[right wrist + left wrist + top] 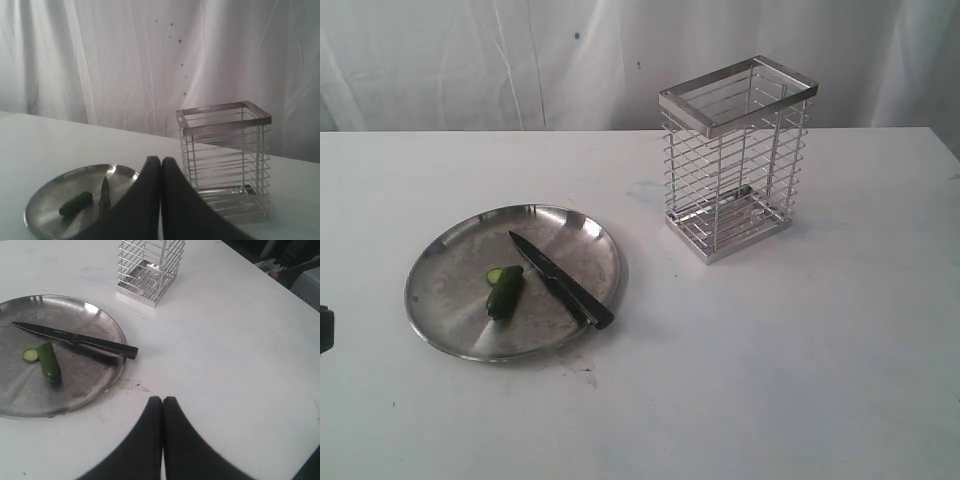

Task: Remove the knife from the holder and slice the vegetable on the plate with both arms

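The steel plate [445,270] lies on the white table, left of centre. On it rests the dark green vegetable [505,293] with a thin cut slice [495,274] beside its end. The black-handled knife [560,280] lies flat across the plate, its handle over the near right rim. The wire holder [735,160] stands empty behind and to the right. Neither gripper shows in the exterior view. My left gripper [162,401] is shut and empty above bare table near the plate [100,385], with the knife [75,339] and vegetable [49,361] beyond it. My right gripper [160,161] is shut and empty, in front of the holder [225,160] and plate [45,200].
A white curtain [520,60] hangs behind the table. A dark object [325,330] sits at the left edge of the exterior view. Dark equipment and cables [290,260] lie beyond the table's right side. Faint marks [575,368] stain the table beside the plate.
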`<state>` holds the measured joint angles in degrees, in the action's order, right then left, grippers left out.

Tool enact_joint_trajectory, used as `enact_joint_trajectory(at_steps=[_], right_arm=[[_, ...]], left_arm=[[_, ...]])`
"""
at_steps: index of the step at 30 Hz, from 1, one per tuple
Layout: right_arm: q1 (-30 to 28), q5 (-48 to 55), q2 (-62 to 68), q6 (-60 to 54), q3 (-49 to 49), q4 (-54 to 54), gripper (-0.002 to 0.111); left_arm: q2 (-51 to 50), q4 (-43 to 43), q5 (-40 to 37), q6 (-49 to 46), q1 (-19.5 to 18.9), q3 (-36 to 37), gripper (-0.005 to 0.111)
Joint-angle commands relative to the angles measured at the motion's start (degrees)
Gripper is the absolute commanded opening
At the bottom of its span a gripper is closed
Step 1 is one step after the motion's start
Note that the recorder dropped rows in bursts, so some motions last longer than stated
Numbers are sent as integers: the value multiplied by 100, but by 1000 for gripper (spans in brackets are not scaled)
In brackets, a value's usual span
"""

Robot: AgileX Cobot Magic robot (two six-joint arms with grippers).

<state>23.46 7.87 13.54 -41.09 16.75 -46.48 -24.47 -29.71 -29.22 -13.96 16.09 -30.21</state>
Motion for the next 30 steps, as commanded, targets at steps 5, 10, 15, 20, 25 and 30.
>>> enact_joint_trajectory(at_steps=[5,10,15,20,25,30], right_arm=[[-674,478,-821,3537,-1074,3460,0],[-876,469,-1354,3982,-1675,4574,0],[-876,484,-1354,3982,-1675,4648,0],[-876,483,-1354,3982,-1675,4648,0],[-876,483,-1354,3982,-1675,4648,0],[-876,483,-1354,3982,-1675,4648,0]], left_arm=[[36,-93,-35,4,0,36,0],[36,-93,-35,4,0,36,0],[48,-93,-35,4,0,36,0],[48,-93,-35,4,0,36,0],[48,-93,-35,4,0,36,0],[48,-93,-35,4,0,36,0]])
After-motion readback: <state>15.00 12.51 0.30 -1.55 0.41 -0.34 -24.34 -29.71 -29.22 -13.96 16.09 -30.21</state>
